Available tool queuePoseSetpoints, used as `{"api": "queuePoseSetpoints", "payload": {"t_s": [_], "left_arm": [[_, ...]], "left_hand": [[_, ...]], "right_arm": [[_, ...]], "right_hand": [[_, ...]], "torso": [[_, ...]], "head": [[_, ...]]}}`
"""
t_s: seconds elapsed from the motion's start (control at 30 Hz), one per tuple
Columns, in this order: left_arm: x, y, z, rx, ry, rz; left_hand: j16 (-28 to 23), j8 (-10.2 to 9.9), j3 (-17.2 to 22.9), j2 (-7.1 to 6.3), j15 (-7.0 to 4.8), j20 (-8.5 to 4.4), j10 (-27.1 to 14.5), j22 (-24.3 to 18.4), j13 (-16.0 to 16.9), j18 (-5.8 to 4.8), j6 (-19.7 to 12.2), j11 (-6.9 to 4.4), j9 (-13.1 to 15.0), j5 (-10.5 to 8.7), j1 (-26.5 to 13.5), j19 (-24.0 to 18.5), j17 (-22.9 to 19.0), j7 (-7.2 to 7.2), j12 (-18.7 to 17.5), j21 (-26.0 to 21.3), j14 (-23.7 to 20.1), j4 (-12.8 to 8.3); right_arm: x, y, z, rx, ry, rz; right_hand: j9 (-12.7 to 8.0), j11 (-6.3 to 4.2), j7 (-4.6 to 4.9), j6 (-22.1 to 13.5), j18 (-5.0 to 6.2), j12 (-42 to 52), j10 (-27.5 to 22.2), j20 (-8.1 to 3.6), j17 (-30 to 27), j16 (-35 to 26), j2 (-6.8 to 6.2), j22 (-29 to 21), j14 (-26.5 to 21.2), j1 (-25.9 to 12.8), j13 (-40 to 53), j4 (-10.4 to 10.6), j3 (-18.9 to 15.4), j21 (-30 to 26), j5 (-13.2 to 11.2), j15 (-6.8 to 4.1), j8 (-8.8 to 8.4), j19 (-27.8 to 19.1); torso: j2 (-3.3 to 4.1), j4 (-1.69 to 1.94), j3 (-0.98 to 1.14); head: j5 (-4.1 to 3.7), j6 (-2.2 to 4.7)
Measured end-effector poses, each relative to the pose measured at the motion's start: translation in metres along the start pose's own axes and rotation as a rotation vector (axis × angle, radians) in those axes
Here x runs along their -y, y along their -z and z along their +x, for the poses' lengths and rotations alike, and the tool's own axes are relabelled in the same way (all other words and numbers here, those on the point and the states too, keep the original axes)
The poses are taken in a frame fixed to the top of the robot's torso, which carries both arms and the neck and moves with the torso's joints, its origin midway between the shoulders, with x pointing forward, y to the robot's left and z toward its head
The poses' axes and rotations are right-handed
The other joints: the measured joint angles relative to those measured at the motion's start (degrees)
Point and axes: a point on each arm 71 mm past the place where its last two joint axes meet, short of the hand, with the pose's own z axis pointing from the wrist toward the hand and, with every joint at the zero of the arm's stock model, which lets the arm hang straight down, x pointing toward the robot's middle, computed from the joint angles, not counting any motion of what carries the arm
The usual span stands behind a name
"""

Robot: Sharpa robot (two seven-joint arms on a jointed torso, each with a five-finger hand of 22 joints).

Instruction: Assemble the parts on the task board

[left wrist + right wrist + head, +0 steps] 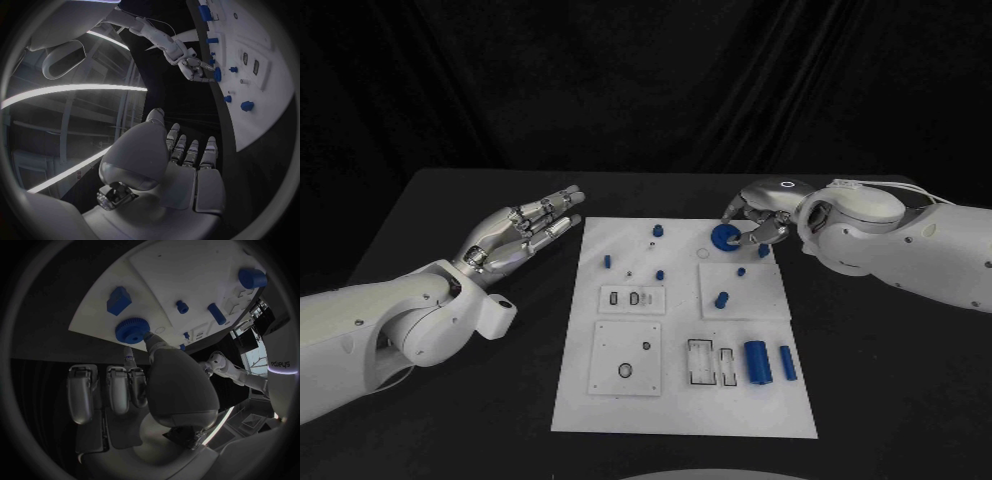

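The white task board lies in the middle of the black table. My right hand hovers over the board's far right part and pinches a blue gear between thumb and a finger; the right wrist view shows the gear just above the board. My left hand is flat and open, fingers stretched out, just off the board's far left edge, holding nothing. In the left wrist view the left hand points along the board's edge, with the right hand far off.
Small blue pegs stand on the far half of the board. Two blue cylinders lie at its near right. A blue block sits close to the gear. Black table surrounds the board.
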Motion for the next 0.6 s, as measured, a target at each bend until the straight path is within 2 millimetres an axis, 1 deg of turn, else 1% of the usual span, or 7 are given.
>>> {"api": "queuePoseSetpoints", "payload": {"t_s": [0.17,0.27,0.3,0.37,0.43,0.57,0.6], "left_arm": [[-0.0001,0.0000,-0.0001,-0.001,0.001,0.000],[-0.0001,0.0000,0.0000,-0.003,0.002,0.000],[-0.0001,0.0000,0.0000,-0.003,0.002,-0.001],[-0.0001,0.0000,0.0001,-0.004,0.003,-0.001],[-0.0001,0.0000,0.0002,-0.005,0.004,-0.001],[-0.0001,0.0000,0.0002,-0.006,0.004,-0.001],[-0.0001,0.0000,0.0002,-0.006,0.005,-0.001]], "left_hand": [[0.00,0.00,0.00,0.00,0.00,0.00,0.00,0.00,0.00,0.00,0.00,0.00,0.00,0.00,0.00,0.00,0.00,0.00,0.00,0.00,0.00,0.00],[0.00,0.00,0.00,0.00,0.00,0.00,0.00,0.00,0.00,0.00,0.00,0.00,0.00,0.00,0.00,0.00,0.00,0.00,0.00,0.00,0.00,0.00],[0.00,0.00,0.00,0.00,0.00,0.00,0.00,0.00,0.00,0.00,0.00,0.00,0.00,0.00,0.00,0.00,0.00,0.00,0.00,0.00,0.00,0.00],[0.00,0.00,0.00,0.00,0.00,0.00,0.00,0.00,0.00,0.00,0.00,0.00,0.00,0.00,0.00,0.00,0.00,0.00,0.00,0.00,0.00,0.00],[0.00,0.00,0.00,0.00,-0.01,0.00,0.00,0.00,0.00,0.00,0.00,0.00,0.00,0.00,0.00,0.00,0.00,0.00,0.00,0.00,0.00,0.00],[0.00,0.00,0.00,0.00,-0.01,0.00,0.00,-0.01,0.00,0.00,0.00,0.00,0.00,0.00,0.00,0.00,-0.01,0.00,0.00,0.00,0.00,0.00],[0.00,0.00,0.01,0.00,-0.01,0.00,0.00,0.01,0.00,0.00,0.00,0.00,0.00,0.00,0.00,0.00,-0.01,0.00,0.00,0.00,0.00,-0.01]], "right_arm": [[0.0001,-0.0006,0.0035,-0.009,-0.002,0.006],[0.0007,-0.0011,0.0052,-0.015,-0.003,0.010],[0.0009,-0.0012,0.0059,-0.016,-0.003,0.012],[0.0012,-0.0014,0.0074,-0.020,-0.004,0.014],[0.0014,-0.0016,0.0075,-0.020,-0.004,0.015],[0.0011,-0.0020,0.0077,-0.020,-0.005,0.014],[0.0010,-0.0020,0.0077,-0.020,-0.005,0.013]], "right_hand": [[0.50,0.00,0.00,0.00,0.01,0.00,0.00,0.00,0.00,0.00,0.23,0.00,0.00,0.23,0.00,-0.34,-0.02,0.00,0.00,0.00,0.81,0.00],[1.23,0.17,0.02,-0.02,0.01,0.00,0.17,0.00,0.00,0.00,0.60,0.00,0.00,0.60,-0.01,-0.80,0.01,0.00,0.04,0.00,2.13,0.00],[1.50,0.22,0.23,-0.23,0.01,0.00,0.19,0.00,0.00,0.00,0.44,0.00,0.00,0.76,-0.01,-0.95,-0.12,0.00,0.37,0.00,2.63,0.00],[2.53,0.42,0.23,-0.23,0.01,0.00,-0.02,0.21,0.00,0.00,0.58,-0.01,0.00,1.37,-0.01,-1.78,-0.05,0.00,2.08,0.00,4.28,0.21],[3.76,0.42,0.52,-0.52,0.00,0.00,-0.02,0.42,0.00,0.00,0.54,-0.01,0.00,1.42,-0.01,-2.50,-0.07,0.00,4.77,0.00,6.21,0.00],[6.06,0.42,0.67,-1.29,0.01,0.00,-0.02,0.42,-0.01,0.00,0.86,-0.01,0.00,1.73,-0.01,-3.74,0.10,0.00,8.10,0.00,9.68,0.00],[7.10,0.42,0.60,-1.63,0.01,0.00,-0.02,0.42,-0.01,0.00,0.86,-0.01,0.02,1.73,-0.01,-4.27,0.26,0.00,10.42,0.03,11.20,0.00]], "torso": [[0.00,0.00,-0.01],[0.01,0.00,-0.03],[0.00,0.00,-0.03],[0.00,0.00,-0.03],[0.00,0.00,-0.03],[0.00,-0.01,-0.03],[-0.01,-0.01,-0.03]], "head": [[0.00,-0.10],[0.00,-0.18],[0.02,-0.19],[0.08,-0.24],[0.09,-0.25],[0.13,-0.32],[0.13,-0.35]]}}
